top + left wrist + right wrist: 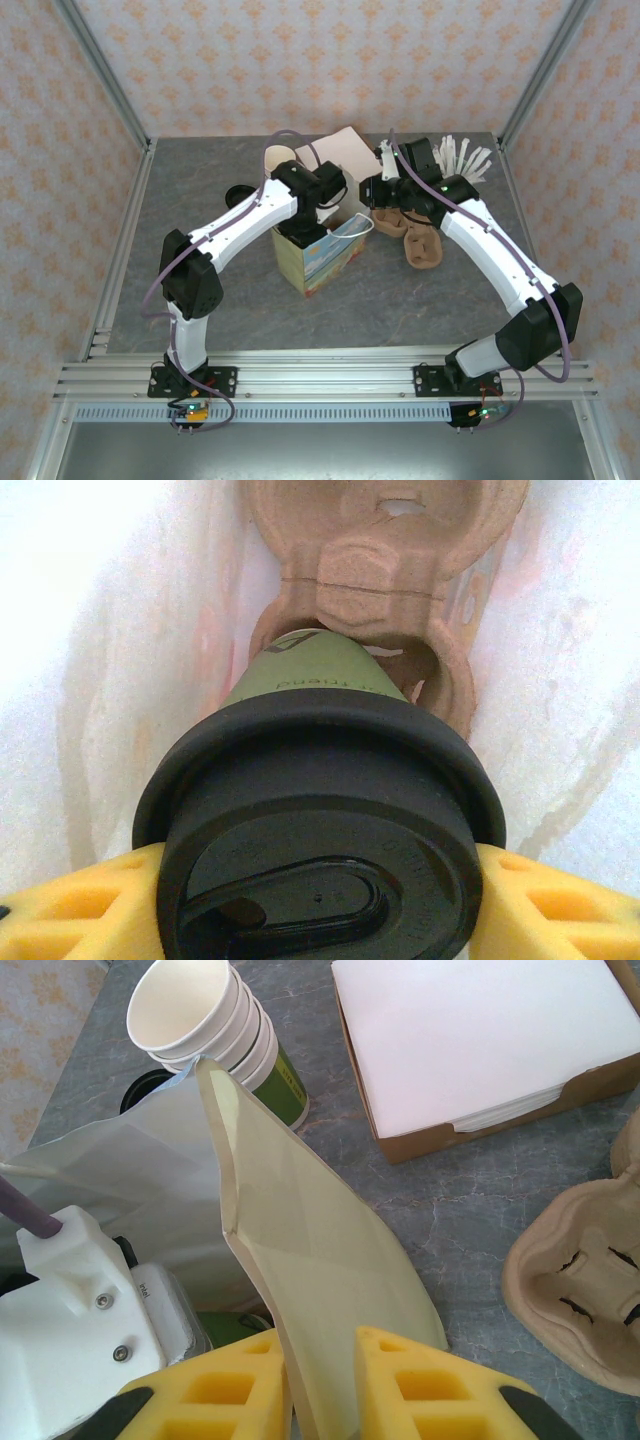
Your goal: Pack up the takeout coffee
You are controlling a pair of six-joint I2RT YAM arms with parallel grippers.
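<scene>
Two left fingers [70,910] clamped either side of the takeout coffee [320,810], right fingers [215,1395] pinching the paper bag [300,1240] edge

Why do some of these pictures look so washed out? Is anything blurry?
Left wrist view: the paper bag is blown out to white inside, while the takeout coffee looms large and slightly soft. Right wrist view: the stack of white sheets glares, featureless. Top external view: even light, faint shadows.

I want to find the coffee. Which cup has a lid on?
The green cup held by the left gripper, down in the bag. It wears a black lid; the stacked cream cups on the table are open-topped.
</scene>
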